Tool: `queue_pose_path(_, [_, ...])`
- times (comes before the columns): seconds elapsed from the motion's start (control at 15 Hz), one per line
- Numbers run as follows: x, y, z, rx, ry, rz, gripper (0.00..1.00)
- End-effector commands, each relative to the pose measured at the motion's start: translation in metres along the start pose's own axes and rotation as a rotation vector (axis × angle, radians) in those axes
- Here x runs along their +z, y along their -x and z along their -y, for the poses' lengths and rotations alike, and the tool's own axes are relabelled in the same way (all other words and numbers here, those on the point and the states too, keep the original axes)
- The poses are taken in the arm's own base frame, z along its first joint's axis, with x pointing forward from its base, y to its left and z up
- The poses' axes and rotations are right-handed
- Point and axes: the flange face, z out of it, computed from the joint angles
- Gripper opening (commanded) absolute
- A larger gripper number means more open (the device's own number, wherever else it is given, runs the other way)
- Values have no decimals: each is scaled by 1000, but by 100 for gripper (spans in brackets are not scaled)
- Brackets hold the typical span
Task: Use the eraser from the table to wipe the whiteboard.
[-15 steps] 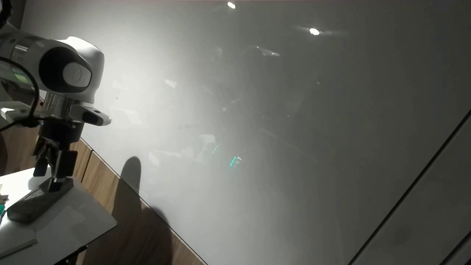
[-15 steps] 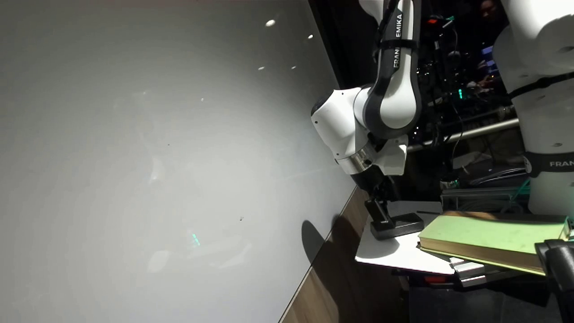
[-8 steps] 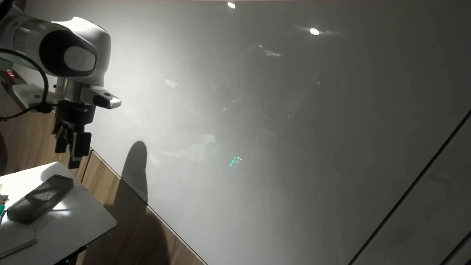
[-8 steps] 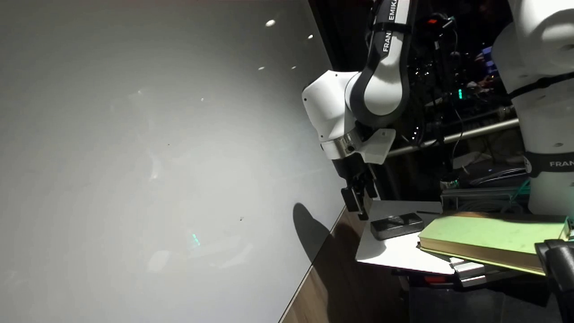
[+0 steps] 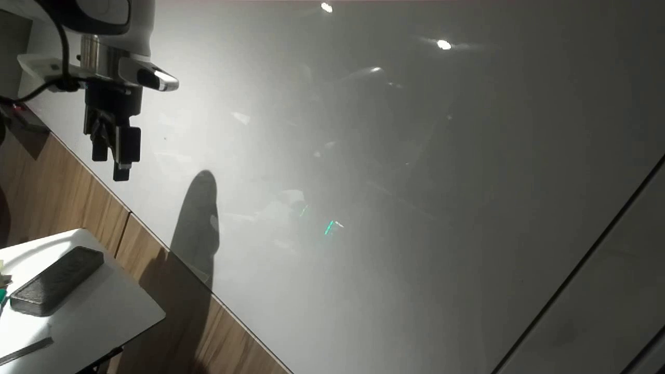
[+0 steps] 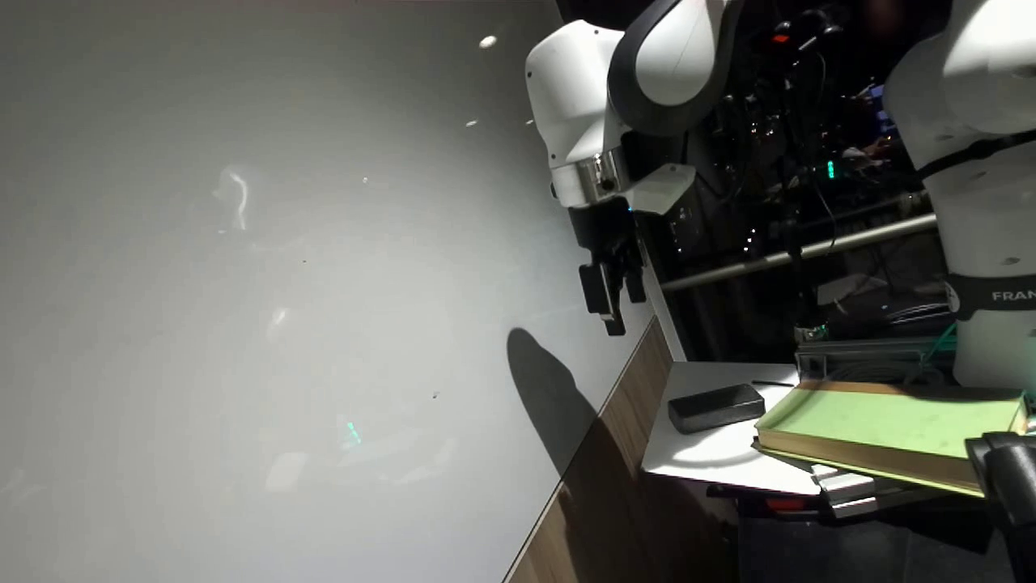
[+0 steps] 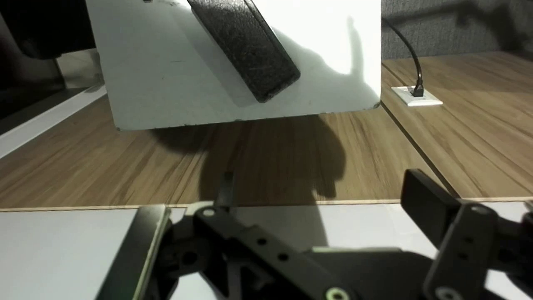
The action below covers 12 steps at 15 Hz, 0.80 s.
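Observation:
The eraser is a dark grey-black block lying flat on the white table. It also lies on the table in an exterior view and at the top of the wrist view. The whiteboard is large, glossy and pale grey; it also fills the left of an exterior view. My gripper is well above the table, close in front of the whiteboard, apart from the eraser. In the wrist view its fingers stand wide apart with nothing between them.
Wood panelling runs below the whiteboard. A thick green book lies beside the eraser, partly over the table. A thin dark strip lies on the table. A black post stands at the right. A socket with a cable is in the panelling.
My gripper was down at the eraser one second ago. It has risen and moved away from it toward the whiteboard side. The eraser has stayed in place on the table.

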Motion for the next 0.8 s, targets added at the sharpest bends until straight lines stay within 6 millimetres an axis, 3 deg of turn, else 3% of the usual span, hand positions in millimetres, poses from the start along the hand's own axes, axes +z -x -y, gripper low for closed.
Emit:
queue_pose_path(0.0, [-44,-3,-4,-3,-30,4,100])
queue_pose_path(0.07, [-53,-4,-4,2,-33,2,100])
queue_pose_path(0.13, [-34,-4,-2,5,-11,-5,100])
queue_pose_path(0.33, [-50,-5,-4,9,-17,-12,100])
queue_pose_path(0.73, [-50,-5,-4,9,-17,-12,100])
